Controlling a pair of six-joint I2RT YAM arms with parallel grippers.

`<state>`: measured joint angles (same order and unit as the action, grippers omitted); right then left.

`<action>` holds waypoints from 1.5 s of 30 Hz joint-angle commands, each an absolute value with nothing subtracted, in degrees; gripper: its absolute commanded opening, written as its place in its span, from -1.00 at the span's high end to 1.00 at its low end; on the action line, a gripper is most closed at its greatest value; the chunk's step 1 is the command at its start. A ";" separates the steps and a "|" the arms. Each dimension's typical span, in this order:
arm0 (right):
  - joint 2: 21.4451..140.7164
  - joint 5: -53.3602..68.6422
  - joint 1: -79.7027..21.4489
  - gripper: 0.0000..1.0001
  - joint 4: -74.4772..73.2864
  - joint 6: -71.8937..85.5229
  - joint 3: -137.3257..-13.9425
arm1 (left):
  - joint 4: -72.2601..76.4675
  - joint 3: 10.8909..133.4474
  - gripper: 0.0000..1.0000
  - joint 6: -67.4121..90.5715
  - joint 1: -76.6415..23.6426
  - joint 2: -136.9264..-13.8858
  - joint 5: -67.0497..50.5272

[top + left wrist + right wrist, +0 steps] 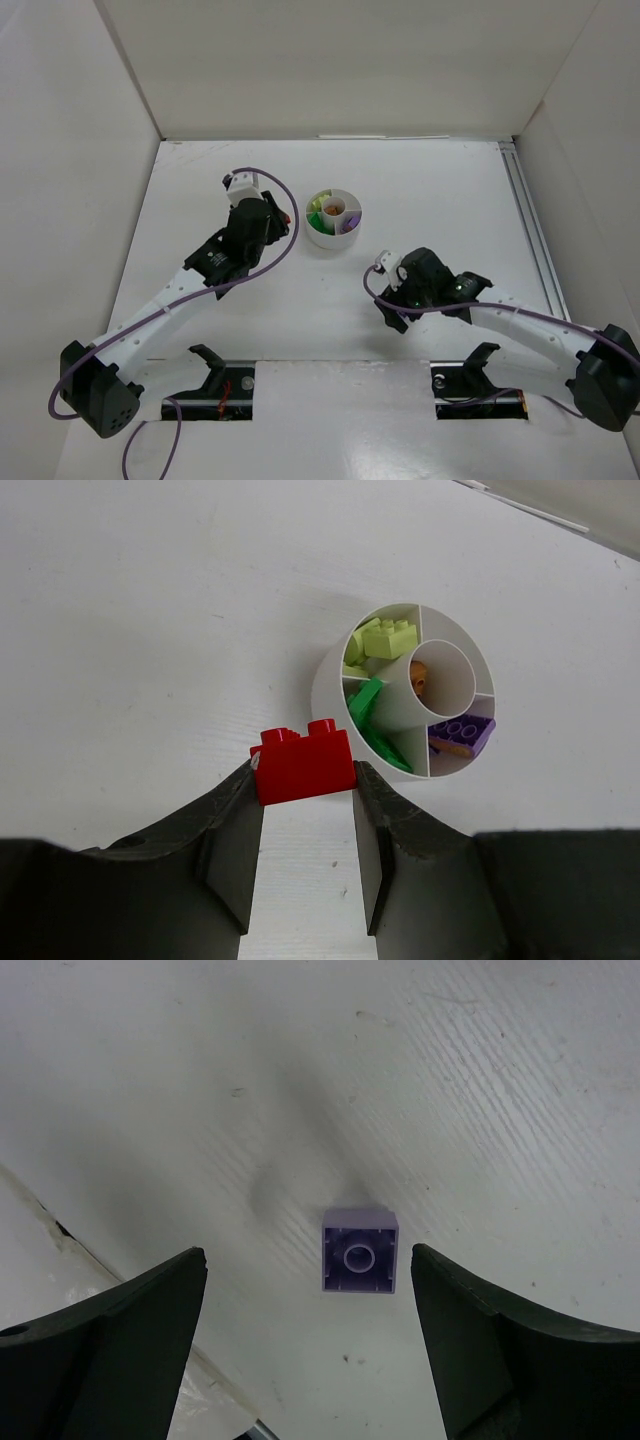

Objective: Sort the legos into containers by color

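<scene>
My left gripper [305, 775] is shut on a red lego [303, 765], held just left of the white round dish [330, 680]. The dish holds lime green legos [385, 640], dark green legos [370, 715], an orange piece [418, 677] in the centre well, and purple legos [460, 730]. In the top view the left gripper [280, 215] is just left of the dish [322, 238]. My right gripper [308, 1253] is open above a light purple lego [360, 1252] that lies hollow side up on the table, nearer the right finger. In the top view the right gripper [395, 300] hides that lego.
White walls enclose the table on three sides. A metal rail [530, 230] runs along the right side. Two black mounts [210, 365] [475, 360] stand at the near edge. A seam in the table [60, 1230] shows at the lower left of the right wrist view.
</scene>
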<state>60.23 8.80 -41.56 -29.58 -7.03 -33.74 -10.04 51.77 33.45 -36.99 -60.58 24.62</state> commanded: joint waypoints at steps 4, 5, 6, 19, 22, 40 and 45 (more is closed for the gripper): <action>60.73 -0.07 -42.80 -0.71 -30.85 -0.71 -34.19 | -8.26 51.50 1.00 31.38 -36.74 -59.24 22.95; 60.73 -0.70 -42.80 -0.71 -30.85 -0.70 -33.67 | -8.26 51.50 1.00 31.38 -36.74 -59.24 22.94; 60.73 -1.23 -42.80 -0.71 -30.85 -0.01 -33.14 | -8.26 51.50 1.00 31.38 -36.74 -59.24 22.94; 64.34 -1.76 -42.80 -0.53 -27.08 1.41 -31.20 | -8.79 51.50 1.00 30.85 -36.74 -59.24 22.41; 63.72 -1.76 -42.80 -0.48 -25.59 0.27 -31.20 | -8.79 51.50 1.00 30.32 -36.74 -59.24 21.88; 63.20 -1.68 -42.80 0.43 -23.91 -3.42 -33.48 | -6.94 52.56 1.00 27.95 -36.74 -60.29 20.48; 61.08 1.05 -42.80 0.43 -19.52 -6.94 -35.59 | -6.24 53.61 1.00 26.72 -36.74 -60.91 19.17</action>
<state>63.07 -0.91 -42.46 -24.95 -4.10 -31.68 -9.04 51.77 28.62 -36.99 -60.93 20.40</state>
